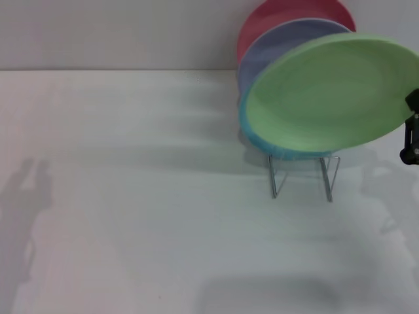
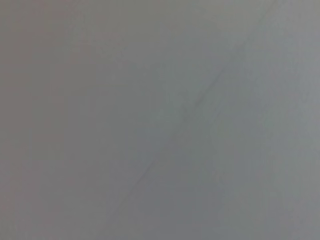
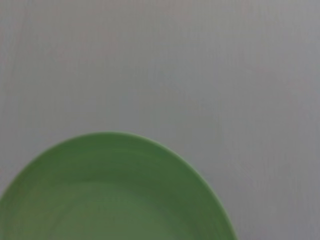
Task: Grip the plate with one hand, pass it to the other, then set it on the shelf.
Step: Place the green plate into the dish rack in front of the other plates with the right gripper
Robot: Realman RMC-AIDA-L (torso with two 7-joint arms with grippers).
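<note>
- Head view: the right gripper (image 1: 412, 131) is seen only as a black part at the right edge of the picture, touching the rim of the light green plate (image 1: 334, 95). How far its fingers are spread cannot be told from what is shown.
- The light green plate is held tilted, stretching away from the gripper toward the robot's left, above the wire shelf (image 1: 304, 175). Whether the plate touches the shelf cannot be told.
- Behind the green plate, farther from the gripper, a turquoise plate (image 1: 252, 134), a lavender plate (image 1: 275, 46) and a red plate (image 1: 281, 16) are stood in a row in the shelf.
- The shelf is stood on the white table (image 1: 131, 196), below and to the left of the gripper.
- Left wrist view: only a plain grey surface (image 2: 160, 120) crossed by a thin slanted line is shown; the left gripper is not seen in any view.
- Right wrist view: the rim and shallow bowl of the light green plate (image 3: 115, 195) are seen close by, with the white table (image 3: 200, 65) beyond it. The gripper's own fingers are not shown here.
</note>
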